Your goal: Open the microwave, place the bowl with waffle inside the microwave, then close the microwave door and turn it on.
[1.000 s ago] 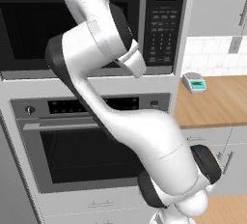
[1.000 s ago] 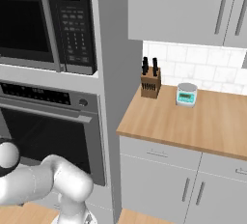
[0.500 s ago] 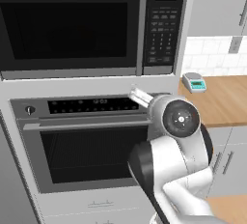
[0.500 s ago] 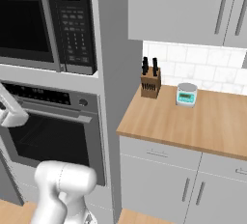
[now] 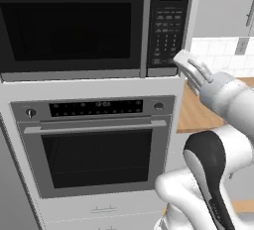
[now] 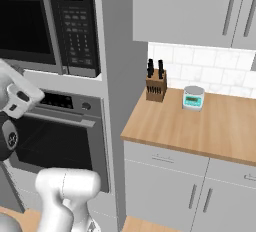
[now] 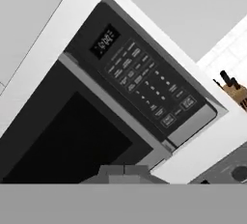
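Note:
The microwave (image 5: 74, 26) is built in above the oven, and its black glass door (image 5: 69, 30) is shut, with the grey bar handle (image 5: 147, 26) upright beside the keypad (image 5: 170, 26). From the right side I see the same microwave (image 6: 50, 21) and keypad (image 6: 80, 26). My gripper (image 5: 180, 58) hovers just below the keypad's lower right corner, off the handle, shut and holding nothing. The hand view looks up at the keypad (image 7: 144, 88), the handle (image 7: 111, 105) and the dark door (image 7: 62, 141), with my gripper (image 7: 124, 171) closed at the bottom. The bowl with waffle is out of view.
An oven (image 5: 94, 149) with a horizontal handle sits under the microwave. To the right, a wooden counter (image 6: 200, 126) carries a knife block (image 6: 156, 83) and a small white-and-teal scale (image 6: 193, 97). Grey cabinets (image 6: 200, 6) hang above it.
My arm has swung from high in front of the microwave door down and to the right. The hand now sits by the microwave's lower right corner. The door stays shut.

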Tool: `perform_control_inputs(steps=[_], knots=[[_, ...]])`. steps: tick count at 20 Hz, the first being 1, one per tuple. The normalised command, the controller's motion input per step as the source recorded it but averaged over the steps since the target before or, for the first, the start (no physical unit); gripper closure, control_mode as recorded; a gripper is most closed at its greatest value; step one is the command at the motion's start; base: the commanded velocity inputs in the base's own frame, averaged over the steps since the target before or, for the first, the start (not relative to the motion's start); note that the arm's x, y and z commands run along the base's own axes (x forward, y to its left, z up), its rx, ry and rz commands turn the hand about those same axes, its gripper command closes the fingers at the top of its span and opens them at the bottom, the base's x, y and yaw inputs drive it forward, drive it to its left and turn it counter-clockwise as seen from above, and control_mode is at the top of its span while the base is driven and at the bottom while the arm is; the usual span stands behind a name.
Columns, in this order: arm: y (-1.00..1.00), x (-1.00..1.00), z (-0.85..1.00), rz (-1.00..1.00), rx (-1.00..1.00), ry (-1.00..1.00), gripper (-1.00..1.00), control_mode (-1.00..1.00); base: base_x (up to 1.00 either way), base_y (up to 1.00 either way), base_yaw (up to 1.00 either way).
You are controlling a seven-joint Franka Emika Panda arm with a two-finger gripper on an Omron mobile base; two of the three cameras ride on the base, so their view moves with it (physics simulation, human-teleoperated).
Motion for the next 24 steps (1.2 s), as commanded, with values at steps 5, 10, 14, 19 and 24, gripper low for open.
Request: perform_control_inputs(steps=[5, 10, 14, 19, 24], knots=[[-0.41, 0.0, -0.24, 0.24, 0.09, -0.41, 1.0, -1.0, 0.0, 0.0, 0.0], [-0.93, 0.0, -0.56, 0.19, 0.07, -0.01, 1.0, -1.0, 0.0, 0.0, 0.0], [-0.8, 0.07, -0.56, 0.15, 0.1, 0.1, 1.0, -1.0, 0.0, 0.0, 0.0], [0.0, 0.04, -0.49, 0.04, 0.06, 0.15, 1.0, -1.0, 0.0, 0.0, 0.0], [0.52, 0.12, -0.4, 0.01, 0.04, 0.19, 1.0, -1.0, 0.0, 0.0, 0.0]])
